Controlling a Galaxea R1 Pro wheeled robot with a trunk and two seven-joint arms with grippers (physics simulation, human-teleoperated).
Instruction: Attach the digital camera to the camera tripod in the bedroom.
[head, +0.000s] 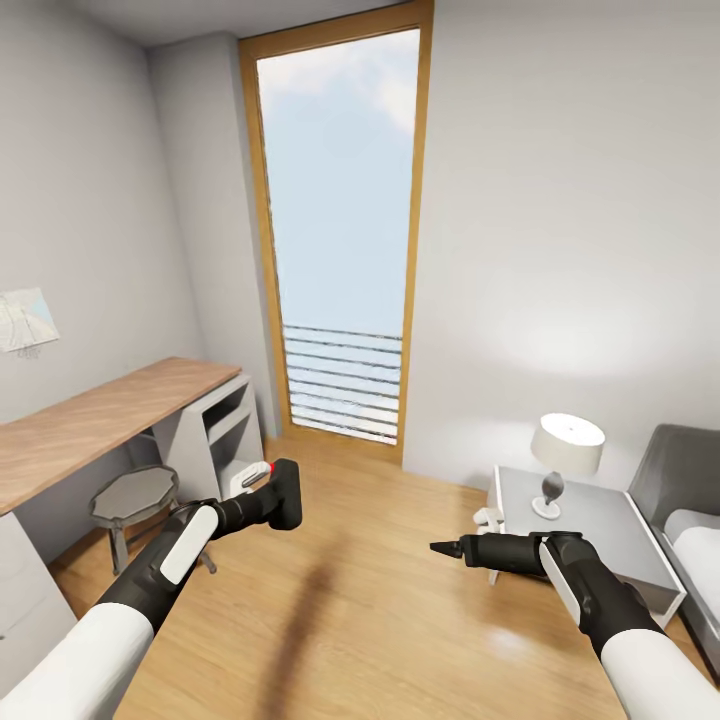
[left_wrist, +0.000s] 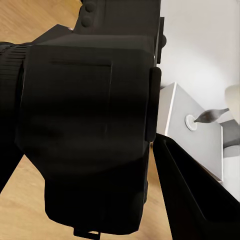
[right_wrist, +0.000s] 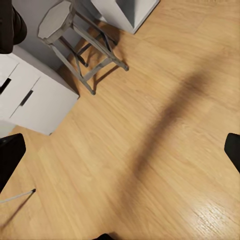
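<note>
The digital camera (head: 272, 497) is held pinched in the jaws of the left gripper (head: 262, 503), above the wood floor (head: 380, 600) and just in front of the grey stool (head: 133, 497), which stands under the wood-topped worktop (head: 100, 420). In the left wrist view the camera's black body (left_wrist: 85, 130) is seen close up, with one finger (left_wrist: 190, 190) of the gripper lying along its side. The right gripper (head: 447, 548) is held out beside the white bedside table (head: 610, 520), on which a lamp (head: 566, 450) stands; its jaws appear spread and empty, with only the dark tips seen at the edges of the right wrist view.

A thin leg with a black foot, likely the camera tripod's, shows on the floor at the lower left of the right wrist view, so the tripod must be looked for there while the camera is carried. The camera could be knocked against the worktop or the stool during a turn, or let slip if the grip is off-centre, which cannot be judged here.
</note>
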